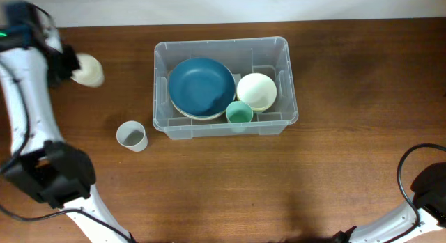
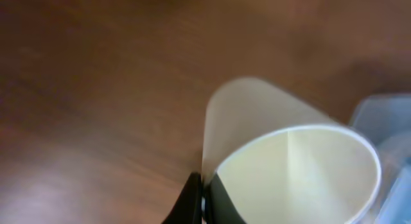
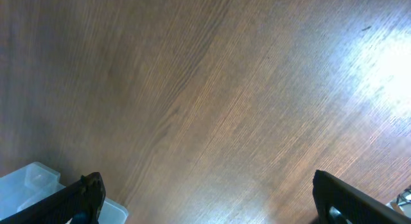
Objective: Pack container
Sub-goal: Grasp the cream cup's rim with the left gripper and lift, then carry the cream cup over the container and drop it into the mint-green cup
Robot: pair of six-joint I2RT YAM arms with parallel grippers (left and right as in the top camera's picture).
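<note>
The clear plastic container [image 1: 221, 86] sits at the table's middle back. It holds a blue plate [image 1: 202, 86] on a cream plate, a cream bowl [image 1: 256, 91] and a small teal cup [image 1: 239, 113]. My left gripper [image 1: 70, 65] at the far left is shut on the rim of a cream cup [image 1: 89, 69], held above the table; in the left wrist view the cup [image 2: 289, 160] fills the lower right with one finger inside and one outside the wall [image 2: 204, 201]. A white cup [image 1: 132, 136] stands left of the container. My right gripper [image 3: 205, 198] is open and empty over bare wood.
A corner of the container [image 3: 32, 182] shows at the lower left of the right wrist view. The right arm's base [image 1: 428, 191] and cable sit at the bottom right. The left arm's base [image 1: 52, 173] is at the lower left.
</note>
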